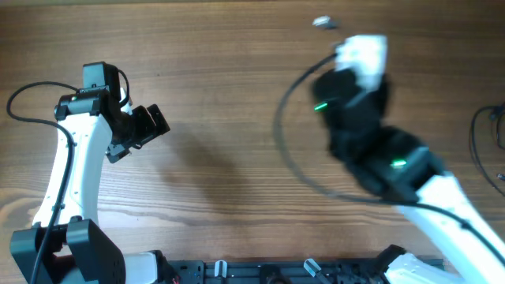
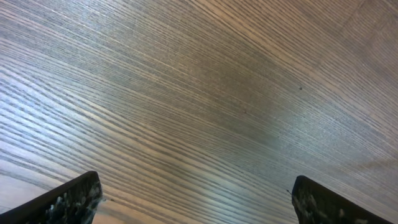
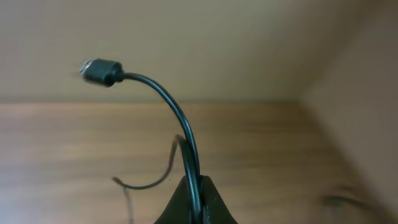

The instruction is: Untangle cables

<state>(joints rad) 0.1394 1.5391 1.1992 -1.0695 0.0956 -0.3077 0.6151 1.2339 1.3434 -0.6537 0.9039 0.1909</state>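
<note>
A thin dark cable sweeps in a wide arc over the wooden table, left of my right arm. Another cable's small metallic plug sticks out at the far end. My right gripper is shut on this cable some way behind the plug. In the right wrist view the cable rises from between the closed fingers and curves to the plug. A third thin cable lies at the right edge. My left gripper is open and empty at the left; its wrist view shows its fingers over bare wood.
The right arm is blurred. A thicker black arm cable loops beside the left arm. Mounting hardware runs along the table's front edge. A beige wall stands behind the table's far edge.
</note>
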